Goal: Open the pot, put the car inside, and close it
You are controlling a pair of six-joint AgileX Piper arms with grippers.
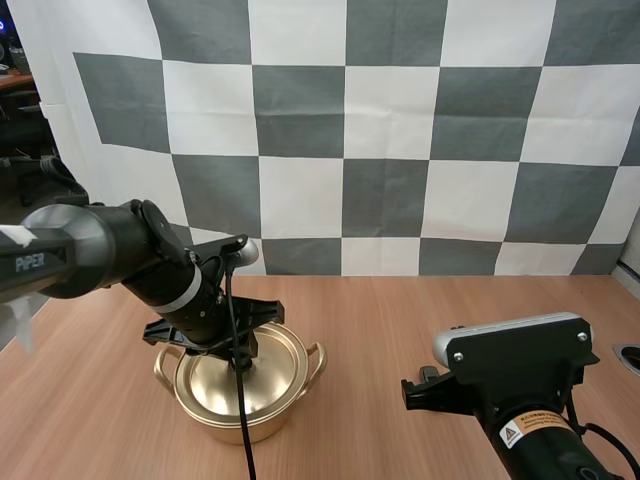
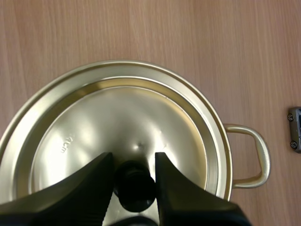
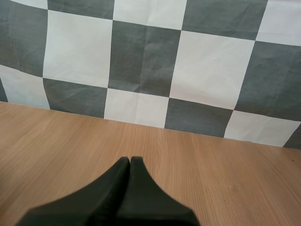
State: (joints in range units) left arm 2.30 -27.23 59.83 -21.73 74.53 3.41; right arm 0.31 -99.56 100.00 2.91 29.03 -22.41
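1. The pot (image 1: 285, 408) is sat upright on the desk (image 1: 400, 330), lid (image 2: 117, 122) on, handles (image 2: 257, 155) lined up left-to-right.
2. The lid's black knob (image 2: 135, 187) is pinched by the left gripper (image 2: 134, 155).
3. The right gripper (image 3: 130, 159) is closed on nothing, over the desk.
4. "PiPER" can be read on the left arm (image 1: 60, 255).

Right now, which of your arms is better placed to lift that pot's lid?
Left. My left gripper sits over the lid, its fingers pinching the black knob. My right gripper is shut over the table, apart from the pot.
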